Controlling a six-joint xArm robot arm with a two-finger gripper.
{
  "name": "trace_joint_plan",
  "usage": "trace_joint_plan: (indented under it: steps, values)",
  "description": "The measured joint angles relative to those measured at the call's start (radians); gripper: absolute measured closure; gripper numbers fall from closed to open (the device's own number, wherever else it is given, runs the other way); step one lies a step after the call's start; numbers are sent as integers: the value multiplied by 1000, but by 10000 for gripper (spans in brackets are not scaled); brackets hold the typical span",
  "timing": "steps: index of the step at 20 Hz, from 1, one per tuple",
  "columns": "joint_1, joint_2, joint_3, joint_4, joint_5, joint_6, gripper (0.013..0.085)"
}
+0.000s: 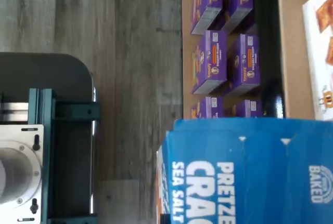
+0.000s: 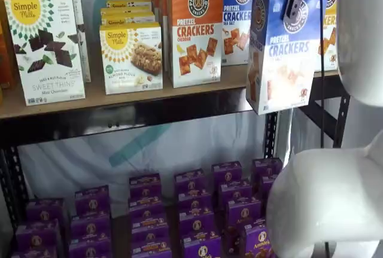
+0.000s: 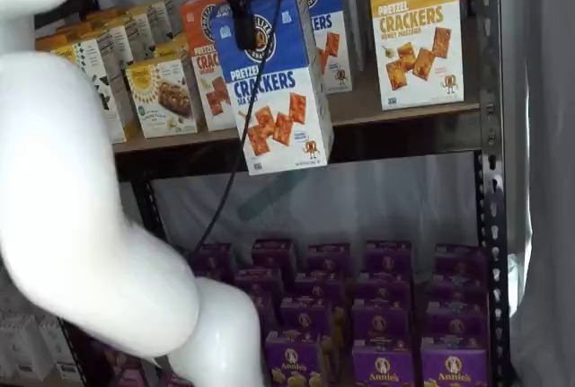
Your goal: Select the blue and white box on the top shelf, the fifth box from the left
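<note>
The blue and white box (image 2: 281, 54) hangs in the air in front of the top shelf (image 2: 119, 97), clear of the board and slightly tilted. It shows in both shelf views (image 3: 274, 91). My gripper (image 2: 293, 3) is shut on its upper part, with one black finger (image 3: 243, 21) lying over the box's front face. In the wrist view the box's blue top and "PRETZEL CRACKERS SEA SALT" lettering (image 1: 244, 174) fill one corner. Another blue and white box (image 2: 239, 15) stands on the shelf behind.
An orange-topped cheddar box (image 2: 192, 30), a yellow-topped crackers box (image 3: 415, 28) and Simple Mills boxes (image 2: 45, 45) stand on the top shelf. Purple boxes (image 2: 179, 210) fill the lower shelf. My white arm (image 3: 72, 180) covers much of a shelf view.
</note>
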Motion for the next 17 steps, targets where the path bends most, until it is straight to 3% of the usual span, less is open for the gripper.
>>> trace_joint_plan:
  steps: [9,17]
  values:
    - [18,-86,141,-29,-34,-2,410]
    - [9,-119,206,-36,-53,-19,410]
